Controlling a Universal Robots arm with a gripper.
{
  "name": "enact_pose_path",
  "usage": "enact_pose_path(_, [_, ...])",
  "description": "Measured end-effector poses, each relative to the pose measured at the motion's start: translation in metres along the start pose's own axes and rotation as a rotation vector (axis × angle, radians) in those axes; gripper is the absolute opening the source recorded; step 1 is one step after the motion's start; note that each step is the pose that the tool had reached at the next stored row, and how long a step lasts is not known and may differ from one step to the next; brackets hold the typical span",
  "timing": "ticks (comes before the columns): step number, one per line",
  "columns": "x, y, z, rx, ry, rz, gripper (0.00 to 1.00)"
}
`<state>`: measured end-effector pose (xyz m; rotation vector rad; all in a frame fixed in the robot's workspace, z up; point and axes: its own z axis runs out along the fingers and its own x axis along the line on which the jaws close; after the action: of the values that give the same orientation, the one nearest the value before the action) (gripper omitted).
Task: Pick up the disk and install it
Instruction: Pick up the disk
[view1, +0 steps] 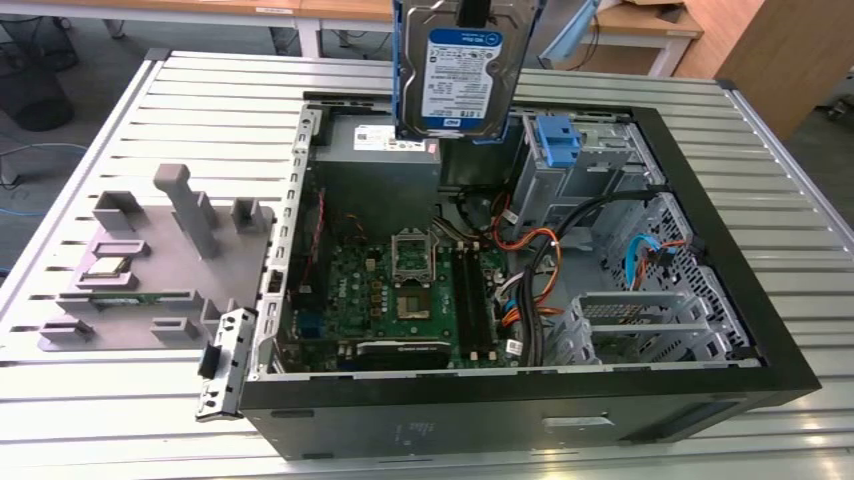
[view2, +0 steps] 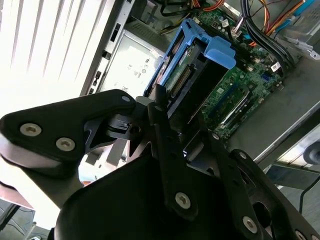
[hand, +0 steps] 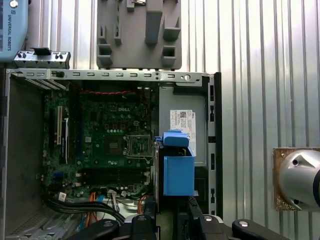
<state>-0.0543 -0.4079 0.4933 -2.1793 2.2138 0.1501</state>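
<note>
The disk (view1: 461, 75), silver with a white-and-blue label and blue side rails, hangs upright in the air above the back of the open computer case (view1: 747, 340). My gripper (view1: 470, 10) is shut on its top edge, at the upper border of the exterior view. In the second wrist view the black fingers (view2: 161, 120) clamp the disk (view2: 192, 70) from both sides, with the motherboard (view2: 240, 85) below it. The first wrist view shows the disk (hand: 178, 167) edge-on over the case, beside the power supply (hand: 182, 125).
A lone blue bracket (view1: 558, 138) sits in the drive bay at the case's far right in the exterior view. Cables (view1: 534, 260) run beside the motherboard (view1: 400, 290). A grey fixture (view1: 160, 260) lies on the slatted table (view1: 214, 90) to the left.
</note>
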Motion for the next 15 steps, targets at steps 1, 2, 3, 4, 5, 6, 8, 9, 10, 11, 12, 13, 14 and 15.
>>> enact_pose_path(1, [0.0012,0.0,-0.0001,0.0,0.0,0.0,0.35])
enact_pose_path(2, [0.0023,-0.0001,-0.0002,-0.0001,0.0001,0.0,0.35])
enact_pose_path(3, [0.0034,-0.0001,-0.0003,-0.0001,0.0001,0.0,0.35])
enact_pose_path(4, [0.0046,-0.0002,-0.0004,-0.0001,0.0001,0.0,0.35])
enact_pose_path(5, [0.0057,-0.0002,-0.0005,-0.0001,0.0001,0.0,0.35])
enact_pose_path(6, [0.0069,-0.0003,-0.0006,-0.0001,0.0001,0.0,0.35])
enact_pose_path(8, [0.0094,-0.0004,-0.0008,0.0,0.0,0.0,0.35])
enact_pose_path(9, [0.0108,-0.0005,-0.0009,0.0,0.0001,0.0,0.35])
enact_pose_path(10, [0.0121,-0.0005,-0.001,0.0,0.0001,0.0,0.35])
enact_pose_path(11, [0.0136,-0.0006,-0.0012,-0.0001,0.0001,0.0,0.35])
enact_pose_path(12, [0.0151,-0.0007,-0.0012,0.0,0.0001,0.0,0.35])
enact_pose_path(13, [0.0166,-0.0007,-0.0013,0.0,0.0,0.0,0.35])
enact_pose_path(14, [0.0181,-0.0008,-0.0015,-0.0001,0.0001,0.0,0.35])
enact_pose_path(15, [0.0196,-0.0009,-0.0016,-0.0001,0.0001,0.0,0.35])
